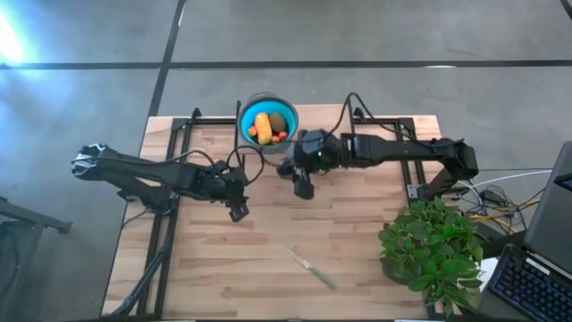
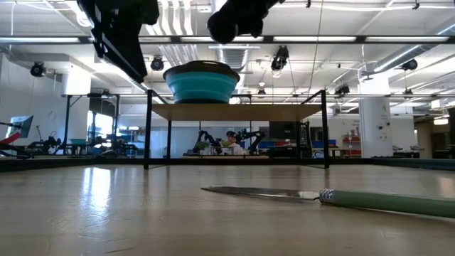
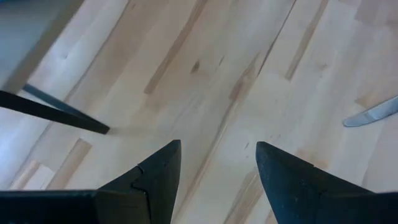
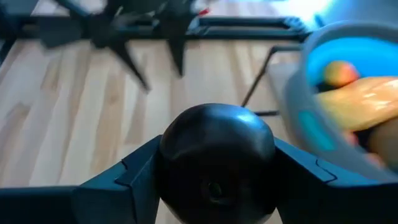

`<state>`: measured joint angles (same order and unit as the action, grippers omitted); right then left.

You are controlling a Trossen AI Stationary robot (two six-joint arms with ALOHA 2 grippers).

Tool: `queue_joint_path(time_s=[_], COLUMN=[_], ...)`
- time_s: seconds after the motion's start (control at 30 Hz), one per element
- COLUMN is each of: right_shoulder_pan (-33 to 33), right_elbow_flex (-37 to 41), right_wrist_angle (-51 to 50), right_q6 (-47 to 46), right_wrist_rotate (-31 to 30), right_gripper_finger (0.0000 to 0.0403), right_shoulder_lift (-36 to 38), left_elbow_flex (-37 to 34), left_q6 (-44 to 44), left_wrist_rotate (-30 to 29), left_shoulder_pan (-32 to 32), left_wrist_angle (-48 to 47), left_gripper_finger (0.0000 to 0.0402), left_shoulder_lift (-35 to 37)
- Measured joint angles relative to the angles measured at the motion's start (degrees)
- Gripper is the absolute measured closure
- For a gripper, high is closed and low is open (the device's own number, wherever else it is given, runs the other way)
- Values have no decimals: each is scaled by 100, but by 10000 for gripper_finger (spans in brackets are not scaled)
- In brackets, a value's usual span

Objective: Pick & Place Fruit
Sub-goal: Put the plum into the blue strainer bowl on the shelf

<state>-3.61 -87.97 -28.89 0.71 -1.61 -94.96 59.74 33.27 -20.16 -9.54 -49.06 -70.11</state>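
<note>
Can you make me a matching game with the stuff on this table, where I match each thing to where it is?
Things:
1. dark round fruit
2. long orange-yellow fruit
3. green-handled knife
4. potted plant

Places:
A. inside the blue bowl
B. lying flat on the bare wood, away from both arms
C. squeezed in the right end effector
D. at the table's corner on the right arm's side

Pairs: 1-C, 2-A, 3-B, 4-D
</note>
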Motion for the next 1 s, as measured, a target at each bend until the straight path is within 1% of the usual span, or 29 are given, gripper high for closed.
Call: queue_joint_path(time_s=[0.27,0.43,0.53,0.6,0.77,1.0], right_shoulder_pan=[-536,-820,-965,-1055,-1238,-1271], right_elbow_flex=[-13,-8,-8,-8,-8,-2], right_wrist_angle=[592,1124,1476,1672,1811,1866], right_q6=[-94,-96,-78,-80,-137,-34], right_wrist_rotate=[0,0,0,-2,0,1], right_gripper_finger=[156,172,173,165,150,172], right_shoulder_lift=[0,0,-7,-53,-300,-603], left_elbow_flex=[-280,-292,-292,-292,-292,-292], left_q6=[101,124,124,124,121,108], left_wrist_rotate=[0,-2,-13,-20,-28,-31], left_shoulder_pan=[0,0,0,0,4,4], left_wrist_angle=[209,212,214,214,214,216], left_gripper_finger=[188,188,188,188,188,188], left_shoulder_lift=[-2,-2,-2,-4,-4,-4])
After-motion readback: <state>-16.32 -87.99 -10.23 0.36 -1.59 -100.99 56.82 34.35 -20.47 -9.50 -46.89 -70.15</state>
